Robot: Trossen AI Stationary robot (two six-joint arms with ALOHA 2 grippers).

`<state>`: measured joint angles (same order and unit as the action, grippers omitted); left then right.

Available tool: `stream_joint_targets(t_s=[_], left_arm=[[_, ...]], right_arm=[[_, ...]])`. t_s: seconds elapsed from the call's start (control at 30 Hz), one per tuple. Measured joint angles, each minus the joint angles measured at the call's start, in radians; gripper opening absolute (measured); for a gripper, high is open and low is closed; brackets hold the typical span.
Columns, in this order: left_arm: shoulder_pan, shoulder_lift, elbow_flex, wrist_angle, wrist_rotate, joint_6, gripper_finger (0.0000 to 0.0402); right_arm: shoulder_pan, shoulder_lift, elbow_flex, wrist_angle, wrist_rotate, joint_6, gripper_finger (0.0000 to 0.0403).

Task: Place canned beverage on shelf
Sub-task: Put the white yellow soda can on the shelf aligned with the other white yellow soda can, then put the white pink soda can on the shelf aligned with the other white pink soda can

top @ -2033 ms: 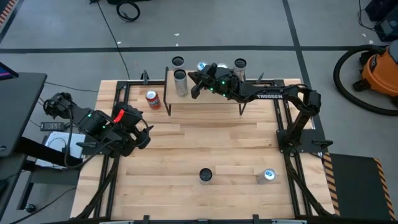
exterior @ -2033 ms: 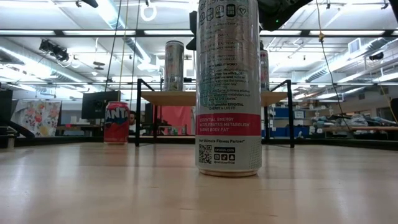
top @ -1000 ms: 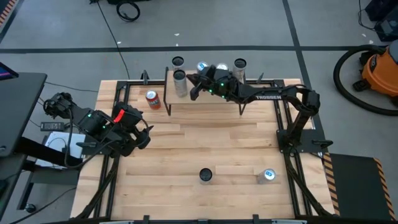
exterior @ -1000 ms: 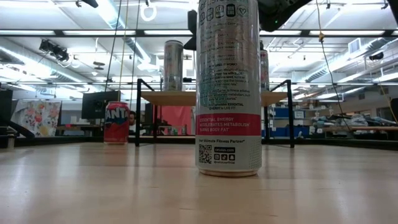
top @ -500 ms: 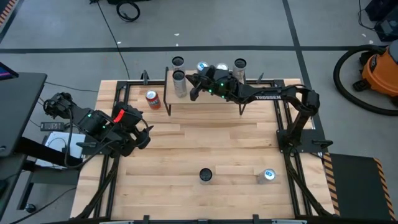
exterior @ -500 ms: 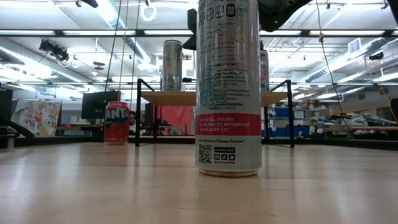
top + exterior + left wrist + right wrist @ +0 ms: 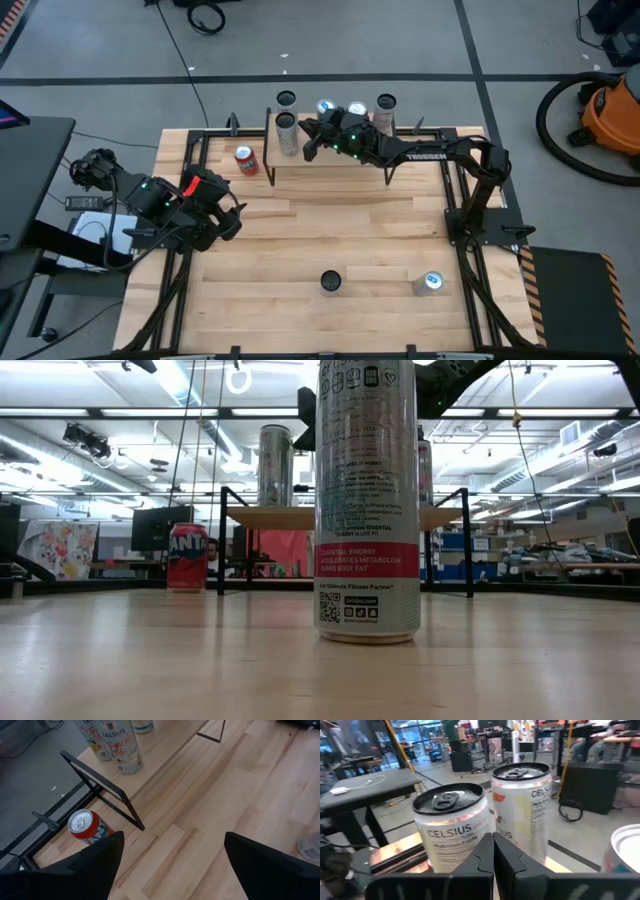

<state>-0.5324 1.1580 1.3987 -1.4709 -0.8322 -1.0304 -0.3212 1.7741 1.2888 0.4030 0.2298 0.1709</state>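
On the large light-wood table (image 7: 330,230), the small raised light-wood shelf (image 7: 340,155) on black legs carries tall silver cans (image 7: 288,133), and the right gripper (image 7: 310,140), fingers pressed together and empty, hovers just beside one, while the left gripper (image 7: 232,215) waits wide apart.

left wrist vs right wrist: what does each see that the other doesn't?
Only the left wrist view: a red soda can standing on the tabletop beside the shelf's black leg frame, and part of a silver can at the picture's edge.

Only the right wrist view: the room beyond the table, a dark side table with a white item on it, and the right gripper with its jaws shut, empty.

Both: the Celsius cans standing on the shelf.
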Motion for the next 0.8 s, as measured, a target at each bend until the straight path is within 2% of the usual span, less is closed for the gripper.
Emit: stream_joint_targets(t_s=[0.13, 0.53, 0.8], left_arm=[[0.000, 0.000, 0.000, 0.000, 0.000, 0.003, 0.0357], [0.000, 0.000, 0.000, 0.000, 0.000, 0.004, 0.0357], [0.000, 0.000, 0.000, 0.000, 0.000, 0.004, 0.0357]], right_arm=[[0.031, -0.003, 0.000, -0.001, 0.082, -0.053, 0.0005], [0.093, -0.012, 0.082, -0.055, 0.097, -0.152, 0.0005], [0.160, -0.017, 0.136, -0.142, 0.214, -0.274, 0.0005]])
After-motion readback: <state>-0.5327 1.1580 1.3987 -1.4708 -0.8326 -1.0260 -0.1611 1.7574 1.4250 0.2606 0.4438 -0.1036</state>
